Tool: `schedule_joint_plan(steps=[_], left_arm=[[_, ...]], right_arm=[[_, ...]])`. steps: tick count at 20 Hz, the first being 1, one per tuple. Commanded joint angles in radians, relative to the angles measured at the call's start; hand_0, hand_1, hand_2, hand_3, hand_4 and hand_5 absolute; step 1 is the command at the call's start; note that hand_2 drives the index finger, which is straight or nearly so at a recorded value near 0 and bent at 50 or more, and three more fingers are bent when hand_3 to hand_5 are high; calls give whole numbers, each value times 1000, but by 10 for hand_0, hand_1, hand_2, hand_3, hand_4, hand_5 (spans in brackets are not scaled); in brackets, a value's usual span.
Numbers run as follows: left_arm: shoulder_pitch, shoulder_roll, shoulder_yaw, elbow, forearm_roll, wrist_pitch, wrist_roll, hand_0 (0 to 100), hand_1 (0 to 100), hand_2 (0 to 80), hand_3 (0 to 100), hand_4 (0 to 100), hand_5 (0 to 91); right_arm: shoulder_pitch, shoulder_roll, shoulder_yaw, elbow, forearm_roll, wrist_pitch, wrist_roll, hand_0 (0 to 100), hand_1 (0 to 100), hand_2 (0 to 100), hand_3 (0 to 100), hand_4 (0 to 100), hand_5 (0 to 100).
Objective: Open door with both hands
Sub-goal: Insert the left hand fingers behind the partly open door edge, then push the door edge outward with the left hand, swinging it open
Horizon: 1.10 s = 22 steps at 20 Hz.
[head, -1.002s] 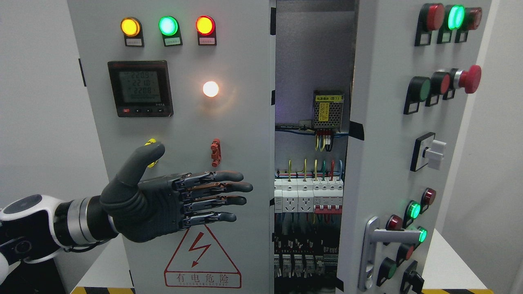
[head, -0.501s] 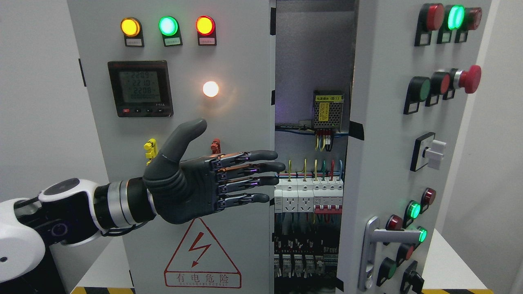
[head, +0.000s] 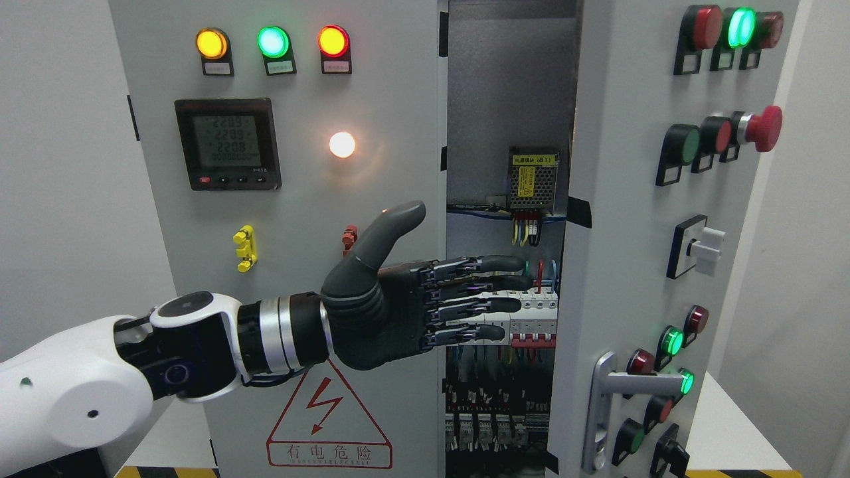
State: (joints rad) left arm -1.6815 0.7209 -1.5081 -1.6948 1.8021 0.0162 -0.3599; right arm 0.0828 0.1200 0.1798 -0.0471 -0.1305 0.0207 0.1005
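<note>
Fingers (head: 488, 304) of left hand (head: 392, 312) extend flat, empty, between both doors' (head: 617, 219) edges.

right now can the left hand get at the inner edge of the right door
Probably yes. The left hand is open, fingers stretched flat into the gap between the doors, in front of the breakers. Nothing shows between the fingertips and the right door edge; depth is hard to judge.

The left hand (head: 425, 299) covers part of the breaker row (head: 531, 318) inside the cabinet. The right door (head: 637, 239) is cut off at top and bottom. The meter (head: 227, 143) digits are blurred.
</note>
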Motion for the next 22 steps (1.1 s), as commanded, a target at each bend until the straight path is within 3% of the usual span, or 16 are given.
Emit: schedule_joint_plan(steps=[1,8,22], left_arm=[[0,-138,20,6,-1,-7,21,0,0,0,0,31,0],[20,-169,55,20,0,-9,59,0,0,0,0,31,0],[29,-208,81,20,6,-7,64,0,0,0,0,31,0]], right_arm=[[0,0,0,0,0,-1,-1,107,0,0,0,0,0],[0,0,0,0,0,1,-1,106,0,0,0,0,0],[0,0,0,0,0,-1,-1,107,0,0,0,0,0]])
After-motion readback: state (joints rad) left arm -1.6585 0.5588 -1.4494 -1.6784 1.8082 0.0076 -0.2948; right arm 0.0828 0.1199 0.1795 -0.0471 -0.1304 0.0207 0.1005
